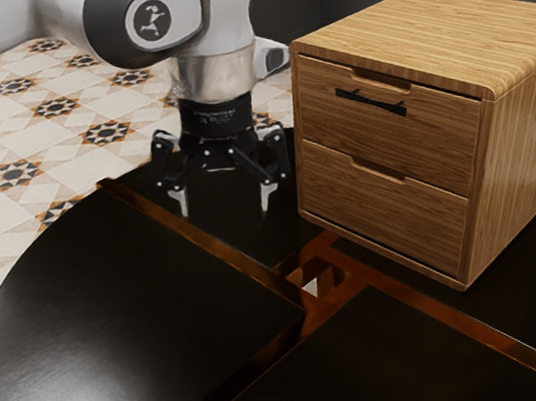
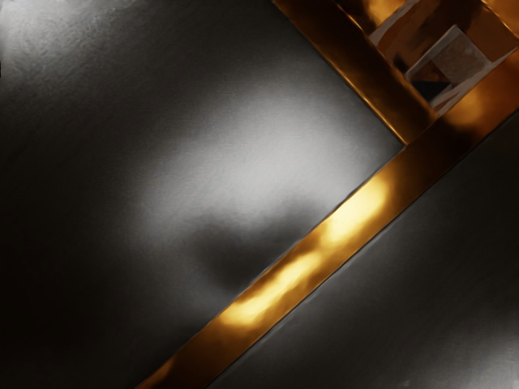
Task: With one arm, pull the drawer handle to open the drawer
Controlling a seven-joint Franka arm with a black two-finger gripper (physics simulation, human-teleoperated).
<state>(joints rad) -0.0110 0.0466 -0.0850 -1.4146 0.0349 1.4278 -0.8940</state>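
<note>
Black gripper (image 1: 225,200) over the dark table (image 1: 120,310), jaws spread and empty, bare tabletop between it and the wooden cabinet (image 1: 523,148) toward the exterior view's right, black drawer handle (image 1: 371,101) on the shut top drawer (image 1: 429,139), above fingertip level, golden strip (image 2: 308,261) edging the panels beneath the hand

The wooden cabinet's (image 1: 523,148) upper drawer (image 1: 399,134) sits shut and flush at one o'clock in the exterior view; its slim black handle (image 1: 370,102) lies horizontal near the top.
</note>
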